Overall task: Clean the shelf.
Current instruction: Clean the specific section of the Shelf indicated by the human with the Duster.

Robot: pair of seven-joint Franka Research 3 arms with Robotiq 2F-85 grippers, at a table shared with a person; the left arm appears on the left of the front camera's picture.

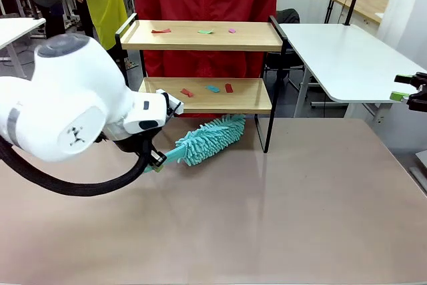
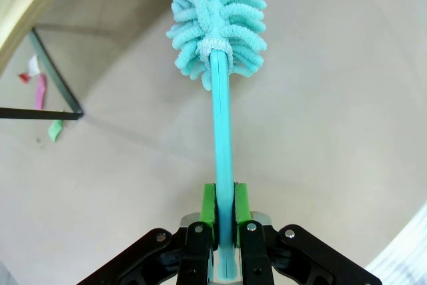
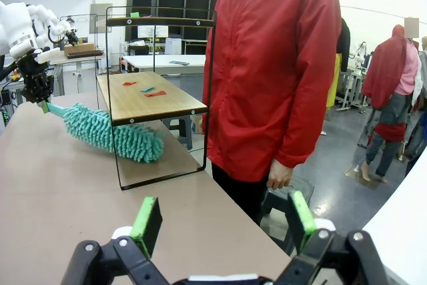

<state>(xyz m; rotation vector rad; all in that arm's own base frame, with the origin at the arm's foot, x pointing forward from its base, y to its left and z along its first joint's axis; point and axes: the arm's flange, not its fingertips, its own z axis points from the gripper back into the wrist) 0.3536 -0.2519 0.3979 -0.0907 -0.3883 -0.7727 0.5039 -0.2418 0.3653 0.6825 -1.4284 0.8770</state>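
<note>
Gripping one teal microfibre duster (image 1: 207, 139) by its flat handle, my left gripper (image 2: 225, 201) is pinching it tight between both green pads, the fluffy head reaching beneath the lower board of the shelf (image 1: 200, 44). The shelf is standing at the table's (image 1: 300, 198) far side, three small coloured scraps (image 1: 205, 31) lying on its top board and three more (image 1: 212, 89) on the lower. My right gripper (image 3: 223, 221) is hanging wide open, holding nothing.
</note>
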